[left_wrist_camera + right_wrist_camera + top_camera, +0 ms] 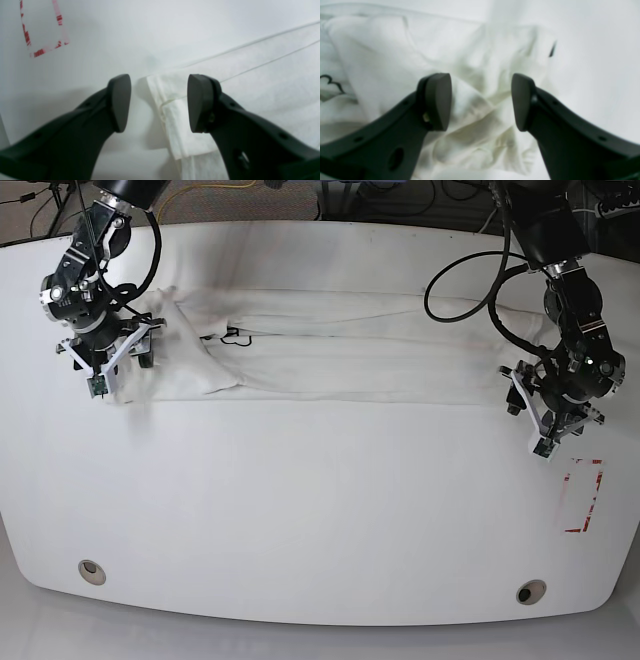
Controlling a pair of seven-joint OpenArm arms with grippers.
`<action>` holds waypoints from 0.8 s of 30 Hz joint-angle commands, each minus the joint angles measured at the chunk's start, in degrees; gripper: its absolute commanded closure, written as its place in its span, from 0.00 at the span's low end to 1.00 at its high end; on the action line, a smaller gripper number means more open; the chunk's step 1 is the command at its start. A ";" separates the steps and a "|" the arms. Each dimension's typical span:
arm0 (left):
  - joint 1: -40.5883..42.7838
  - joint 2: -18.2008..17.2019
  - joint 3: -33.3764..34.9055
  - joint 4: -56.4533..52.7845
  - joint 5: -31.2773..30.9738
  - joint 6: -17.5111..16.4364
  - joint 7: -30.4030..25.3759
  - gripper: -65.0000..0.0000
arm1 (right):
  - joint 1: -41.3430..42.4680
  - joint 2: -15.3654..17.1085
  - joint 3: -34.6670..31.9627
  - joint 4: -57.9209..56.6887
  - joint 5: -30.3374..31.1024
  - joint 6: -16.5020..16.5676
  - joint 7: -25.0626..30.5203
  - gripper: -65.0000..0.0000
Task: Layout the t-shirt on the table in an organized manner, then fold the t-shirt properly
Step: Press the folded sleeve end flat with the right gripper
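The white t-shirt (330, 355) lies as a long, narrow folded strip across the far half of the table (320, 510). Its left end is bunched, with a bit of dark print (235, 337) showing. My left gripper (160, 103) is open and hovers well above the strip's right-end corner (175, 117); that hemmed corner shows between the fingers, untouched. My right gripper (481, 102) is open above the crumpled left end (475, 112), near a small black tag (552, 49). In the base view the left arm (575, 370) is at the right and the right arm (90, 290) at the left.
A red-white tape rectangle (598, 495) marks the table near the right edge, just in front of the left arm, and shows in the left wrist view (40, 52). Two round metal grommet holes (91, 571) (531, 592) sit near the front edge. Cables hang behind both arms.
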 commanded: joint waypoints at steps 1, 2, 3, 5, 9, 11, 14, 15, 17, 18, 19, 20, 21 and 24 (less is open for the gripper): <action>-1.10 -0.53 -0.17 0.97 -0.36 0.10 -0.88 0.49 | 0.54 0.70 0.20 3.02 0.44 0.10 1.32 0.44; -1.10 -0.53 -0.17 0.97 -0.36 0.10 -0.88 0.49 | 0.45 0.70 0.20 4.16 0.44 0.10 1.32 0.44; -1.10 -0.53 -0.17 0.97 -0.36 0.10 -0.88 0.49 | 0.10 0.61 0.20 5.48 0.53 0.10 1.14 0.44; -1.10 -0.53 -0.17 0.97 -0.36 0.10 -0.88 0.49 | -1.22 0.35 0.20 8.21 1.24 0.10 -0.18 0.44; -1.10 -0.53 -0.17 1.06 -0.63 0.10 -0.88 0.49 | -1.92 -2.29 -0.06 12.95 2.91 0.10 -3.87 0.44; -1.10 -0.53 -0.26 1.15 -0.72 0.10 -0.88 0.49 | -2.27 -4.05 -0.06 13.74 4.93 0.10 -4.84 0.44; -1.19 -0.44 -1.58 1.94 -0.89 0.10 -0.80 0.49 | -2.80 -4.84 0.03 13.48 7.39 0.10 -5.10 0.44; -1.10 -0.35 -2.54 2.29 -1.24 0.10 -0.71 0.49 | -3.24 -5.01 0.03 13.39 7.57 0.10 -5.10 0.45; -1.10 0.26 -5.36 2.56 -3.35 0.10 -0.71 0.49 | -4.12 -6.16 0.03 12.34 7.83 0.10 -4.92 0.49; -1.10 0.44 -6.76 2.38 -4.50 0.10 -0.71 0.49 | -4.29 -6.77 0.03 11.81 7.74 0.10 -4.84 0.52; -1.19 0.35 -8.78 2.38 -6.52 0.10 -0.53 0.49 | -4.29 -7.39 0.03 10.75 7.65 0.10 -4.66 0.58; -1.19 0.26 -10.02 2.38 -8.01 0.10 -0.09 0.49 | -4.29 -7.48 0.11 9.96 7.65 0.10 -4.13 0.64; -1.19 0.26 -11.07 2.38 -9.24 0.10 0.52 0.48 | -4.47 -7.48 0.11 9.08 7.65 0.10 -3.43 0.69; -1.54 0.26 -14.67 2.29 -13.90 0.10 4.74 0.48 | -4.73 -7.12 0.11 4.51 7.65 0.10 -0.09 0.85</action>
